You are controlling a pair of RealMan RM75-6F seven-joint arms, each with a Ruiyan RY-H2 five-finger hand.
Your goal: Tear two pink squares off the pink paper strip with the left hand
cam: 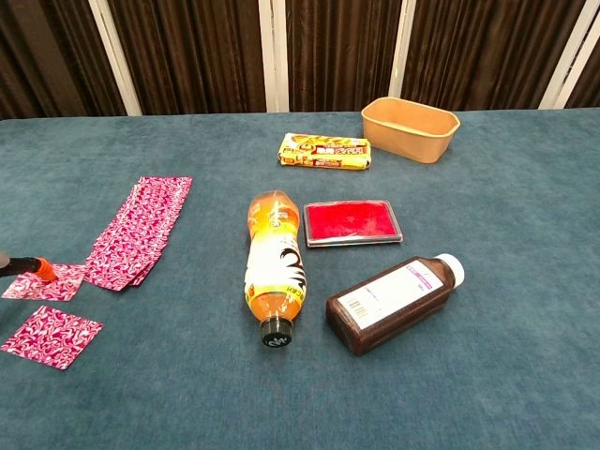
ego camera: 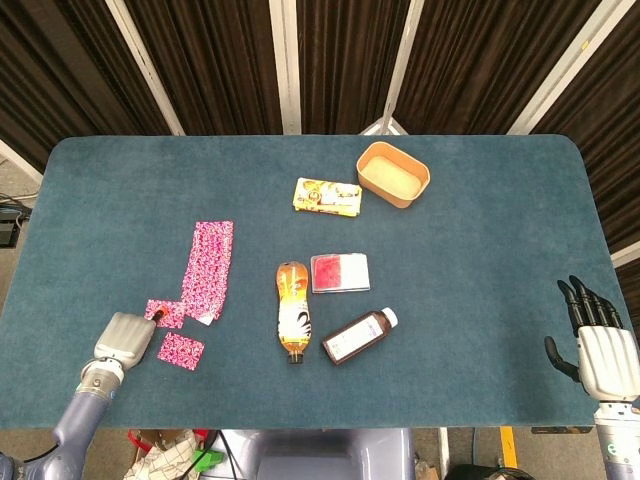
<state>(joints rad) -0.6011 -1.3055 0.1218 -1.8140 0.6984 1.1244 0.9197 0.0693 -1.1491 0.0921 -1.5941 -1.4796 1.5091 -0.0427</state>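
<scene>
Left hand [ego camera: 125, 338] rests low at the near left of the table [ego camera: 480, 250], an orange fingertip [cam: 41, 266] pressing on one torn pink square [cam: 42, 282]; how wide its fingers are, I cannot tell. Another pink square [cam: 51, 336] lies loose just in front. Just beside them lies the pink paper strip [ego camera: 209, 264]. Right hand [ego camera: 600, 345] hangs at the far right edge, fingers apart, holding nothing.

head view steeply overhead, chest view low, both facing table [ego camera: 480, 260]
</scene>
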